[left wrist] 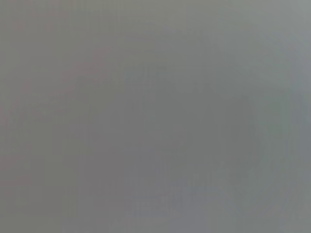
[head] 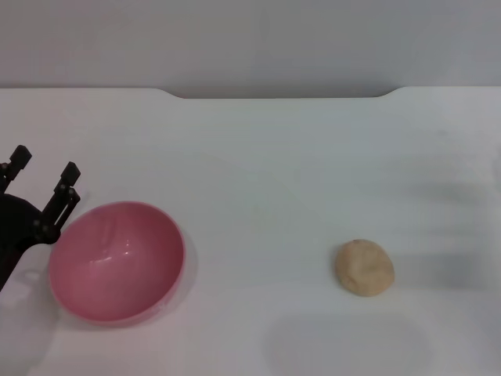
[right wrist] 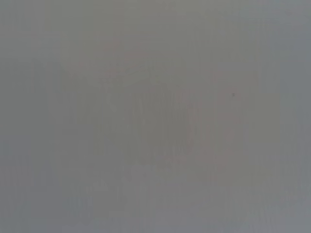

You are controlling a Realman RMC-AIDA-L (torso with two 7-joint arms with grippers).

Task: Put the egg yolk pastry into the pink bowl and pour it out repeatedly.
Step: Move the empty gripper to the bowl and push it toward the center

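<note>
Head view is showing you the egg yolk pastry (head: 365, 268) sitting on the white table (head: 258, 164), toward the near right part, well apart from everything else and untouched. You're dealing with a small domed bun that is probably light and soft, likely crumbly, so a hard squeeze could be denting or cracking it; the matte dimpled top should be giving decent friction. You're best taking it across the widest part of its sides, low on the dome, with a gentle pinch.

The pink bowl (head: 117, 262) is standing near the near left corner, upright so its mouth is facing up, nothing inside. It's glossy and thin-rimmed, probably light and slippery; the rim is where you'd be gripping it.

The left gripper (head: 45, 178) is sitting at the left edge, just beside the bowl's far left rim, fingers spread apart and holding nothing. The right gripper isn't showing anywhere. Both wrist views are showing only blank grey.
</note>
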